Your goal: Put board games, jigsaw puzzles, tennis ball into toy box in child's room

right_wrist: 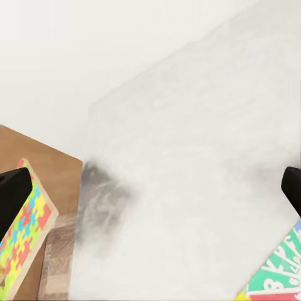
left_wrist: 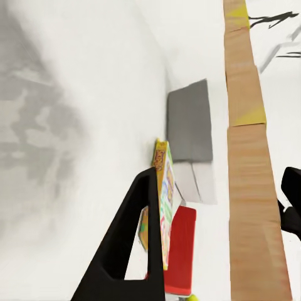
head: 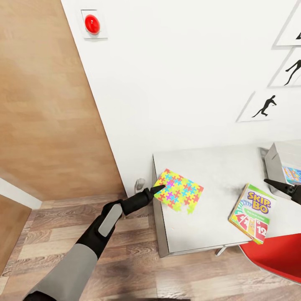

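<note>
A colourful jigsaw puzzle [head: 180, 191] is held up above the left end of the pale table [head: 217, 171]. My left gripper [head: 159, 189] is at the puzzle's left edge, turned on its side. In the left wrist view the puzzle's wooden edge [left_wrist: 254, 188] stands between the fingers [left_wrist: 135, 232]. A Skip-Bo board game [head: 252, 212] lies flat near the front edge. My right gripper [head: 272, 184] hovers open beside the grey toy box [head: 274, 161], which holds a blue-printed box [head: 292, 174]. The tennis ball is out of view.
A red chair [head: 276, 255] stands at the table's front right corner. The white wall behind carries a red button [head: 92, 24] and framed silhouette pictures [head: 263, 106]. A wooden door [head: 42, 104] and plank floor [head: 125, 259] lie to the left.
</note>
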Controlling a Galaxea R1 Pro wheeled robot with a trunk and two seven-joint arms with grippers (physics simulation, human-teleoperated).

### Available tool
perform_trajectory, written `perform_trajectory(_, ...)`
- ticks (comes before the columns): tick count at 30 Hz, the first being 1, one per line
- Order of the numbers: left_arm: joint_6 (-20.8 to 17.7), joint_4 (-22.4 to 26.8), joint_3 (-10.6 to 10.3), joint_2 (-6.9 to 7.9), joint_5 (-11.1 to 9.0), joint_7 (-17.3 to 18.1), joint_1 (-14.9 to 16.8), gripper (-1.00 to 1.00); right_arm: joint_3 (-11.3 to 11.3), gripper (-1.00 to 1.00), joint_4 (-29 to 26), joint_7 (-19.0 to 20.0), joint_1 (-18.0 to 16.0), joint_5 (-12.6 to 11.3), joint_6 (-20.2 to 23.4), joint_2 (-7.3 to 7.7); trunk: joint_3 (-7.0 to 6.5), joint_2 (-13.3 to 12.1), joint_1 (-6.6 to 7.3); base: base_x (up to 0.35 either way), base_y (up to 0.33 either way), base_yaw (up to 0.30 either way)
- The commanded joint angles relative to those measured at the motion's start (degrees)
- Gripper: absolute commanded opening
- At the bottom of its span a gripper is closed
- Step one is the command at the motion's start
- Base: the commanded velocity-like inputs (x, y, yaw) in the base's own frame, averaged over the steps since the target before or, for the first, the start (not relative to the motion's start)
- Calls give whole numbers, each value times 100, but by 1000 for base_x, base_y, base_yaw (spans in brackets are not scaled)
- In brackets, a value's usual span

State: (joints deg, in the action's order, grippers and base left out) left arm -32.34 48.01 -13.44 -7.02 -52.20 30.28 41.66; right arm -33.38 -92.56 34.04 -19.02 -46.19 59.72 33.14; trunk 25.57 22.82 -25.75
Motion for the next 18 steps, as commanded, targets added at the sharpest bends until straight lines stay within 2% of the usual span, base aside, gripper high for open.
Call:
perform_trajectory(1, -92, 22, 11, -2, -94, -60, 12, -100, -39, 100, 0, 209, 36, 40, 28, 6, 8, 10, -3, 0, 0, 0)
perform_trajectory(4, -234, 139, 48, -2, -193, -162, 24, -100, -109, 100, 1, 624, 157, 49, 28, 17, 8, 10, -3, 0, 0, 0)
perform_trajectory(10, -455, 486, 7, -11, -219, -244, 19, -100, -155, 100, 1, 944, 237, 54, 28, 43, 8, 10, -3, 0, 0, 0)
perform_trajectory(12, -522, 790, -126, -12, -177, -351, 4, -100, -166, 100, 1, 1027, 258, 56, 28, 59, 8, 10, -3, 0, 0, 0)
perform_trajectory(14, -567, 1093, -316, -8, -111, -603, -17, -100, -175, 100, 1, 1082, 270, 56, 28, 69, 8, 10, -3, 0, 0, 0)
perform_trajectory(15, -567, 1093, -316, -8, -111, -603, -17, -100, -175, 100, 1, 1082, 270, 56, 28, 69, 8, 10, -3, 0, 0, 0)
perform_trajectory(18, -619, 1409, -499, -7, -120, -1130, -55, -100, -185, 100, 1, 1135, 282, 57, 28, 81, 8, 10, -3, 0, 0, 0)
